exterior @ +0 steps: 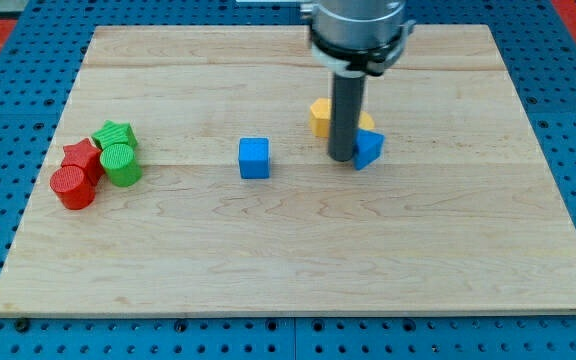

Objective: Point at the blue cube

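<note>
— Largest first?
— Wooden board (298,260); the arm's rod, its tip (341,158) right of centre, touching a blue wedge-like block (369,149), yellow block (320,115) behind.
— A gripper?
— None; bare rod.
— Blue cube (254,158)?
— Centre, apart from the tip.

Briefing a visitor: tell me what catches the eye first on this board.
The dark rod dominates, my tip resting beside a blue block and in front of a yellow block at centre-right. The blue cube sits alone mid-board. Red and green blocks cluster at the view's left.
</note>
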{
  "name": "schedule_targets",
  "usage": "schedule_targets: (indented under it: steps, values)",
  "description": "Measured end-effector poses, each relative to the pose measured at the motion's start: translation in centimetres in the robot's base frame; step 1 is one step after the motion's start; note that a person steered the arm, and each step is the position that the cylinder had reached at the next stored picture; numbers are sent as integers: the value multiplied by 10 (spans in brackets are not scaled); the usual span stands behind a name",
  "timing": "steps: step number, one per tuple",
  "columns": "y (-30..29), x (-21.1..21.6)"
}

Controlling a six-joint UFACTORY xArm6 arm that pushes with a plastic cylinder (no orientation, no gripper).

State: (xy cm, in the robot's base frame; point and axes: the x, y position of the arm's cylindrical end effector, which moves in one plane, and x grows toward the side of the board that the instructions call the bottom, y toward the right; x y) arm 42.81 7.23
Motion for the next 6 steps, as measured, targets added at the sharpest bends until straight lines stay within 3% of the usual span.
schedule_targets:
  steps: [2, 3, 4, 5, 6]
  values:
    - [1, 80]
    - [-50, 84]
    - [-51, 50]
    - [-47, 45]
    - [-92, 74]
